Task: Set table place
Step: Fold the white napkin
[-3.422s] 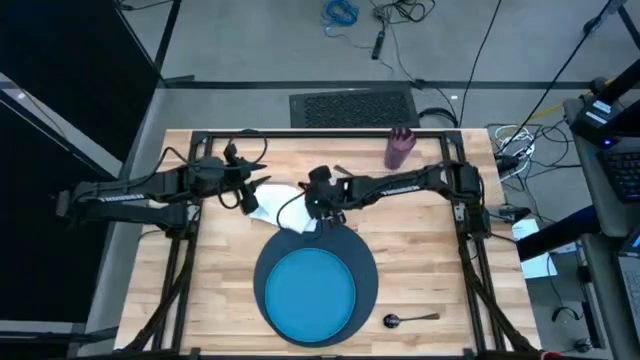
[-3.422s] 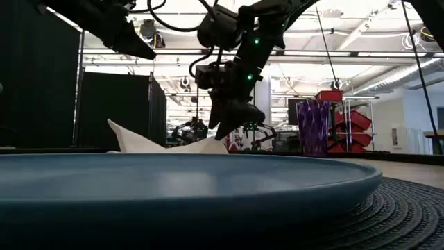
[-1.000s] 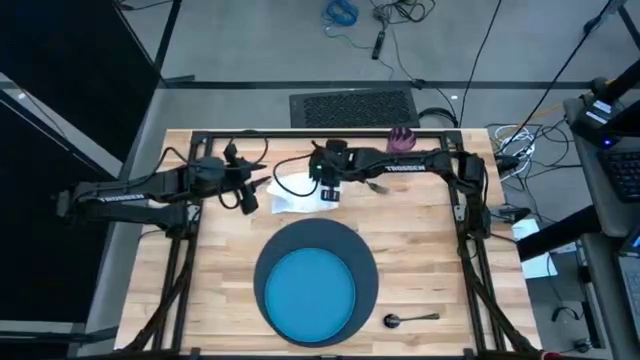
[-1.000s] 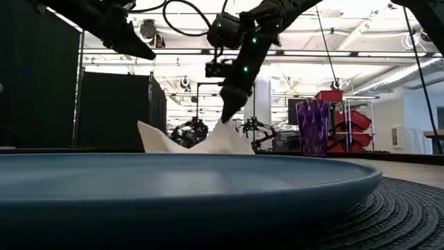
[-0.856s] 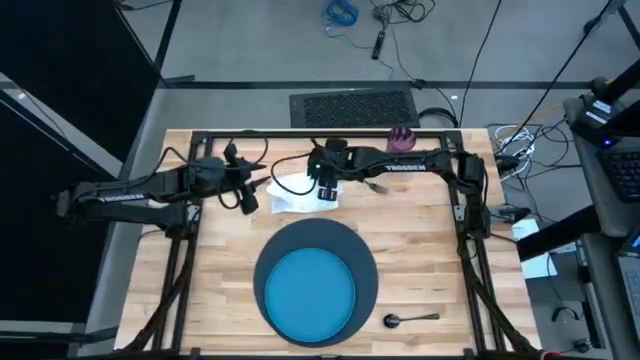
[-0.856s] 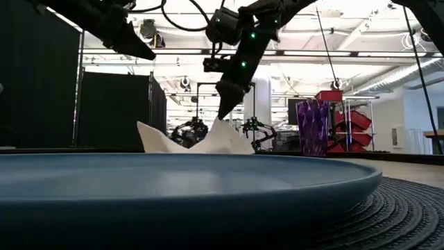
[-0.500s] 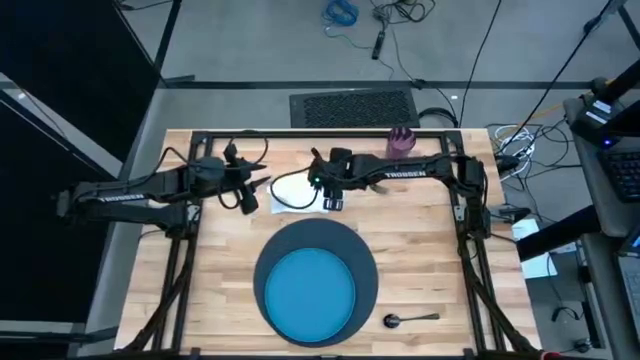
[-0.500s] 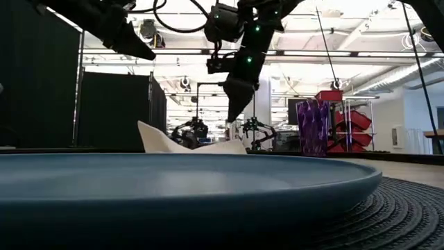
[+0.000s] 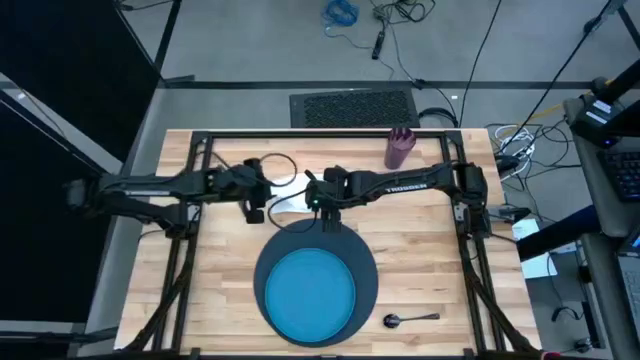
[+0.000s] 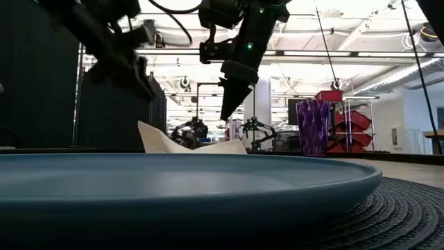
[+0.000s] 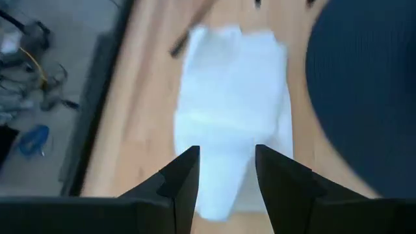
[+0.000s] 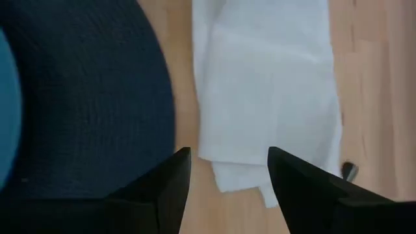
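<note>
A white napkin (image 9: 290,208) lies flat on the table (image 9: 420,250), just beyond the dark round charger (image 9: 362,262) that carries the blue plate (image 9: 308,292). One corner of the napkin stands up (image 10: 149,133). My left gripper (image 9: 266,205) hovers open at the napkin's left end (image 11: 234,110). My right gripper (image 9: 322,208) hangs open above its right end (image 12: 266,84), clear of it in the low view (image 10: 227,111). A purple cup (image 9: 400,148) stands at the far right. A dark spoon (image 9: 410,319) lies near the front edge.
A dark utensil tip (image 12: 350,170) shows beside the napkin under my right arm. Bare planks stretch left and right of the charger.
My right gripper has let go of the napkin's raised peak, risen, and moved toward the near edge and the charger. The peak has fallen flat while the left corner stays up. My left gripper has swung right and down toward the napkin.
</note>
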